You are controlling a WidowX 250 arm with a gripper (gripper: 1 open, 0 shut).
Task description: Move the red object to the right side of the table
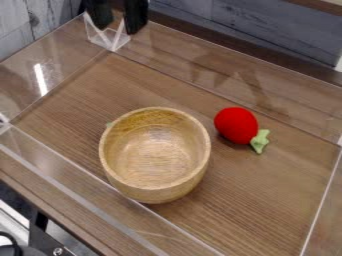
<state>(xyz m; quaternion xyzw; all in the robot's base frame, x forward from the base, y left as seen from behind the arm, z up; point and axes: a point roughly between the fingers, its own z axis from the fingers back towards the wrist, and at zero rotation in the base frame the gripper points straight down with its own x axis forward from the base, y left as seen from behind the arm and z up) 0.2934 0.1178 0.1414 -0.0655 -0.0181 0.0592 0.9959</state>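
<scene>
On the table (160,85), red object (237,123) beside bowl (156,152).

One bench (147,85), wood-grain, with clear low walls around it.

One wooden bowl (156,153) on it.

One red object (237,123), a toy strawberry; one green leafy tip (261,141) on it.

One end effector (114,14) at the top edge, only partly in frame; two dark fingers (135,12) showing, set apart.

Loose items on the bench: three in all, the bowl, the red object and a small green thing mostly hidden behind the bowl's left rim.
</scene>
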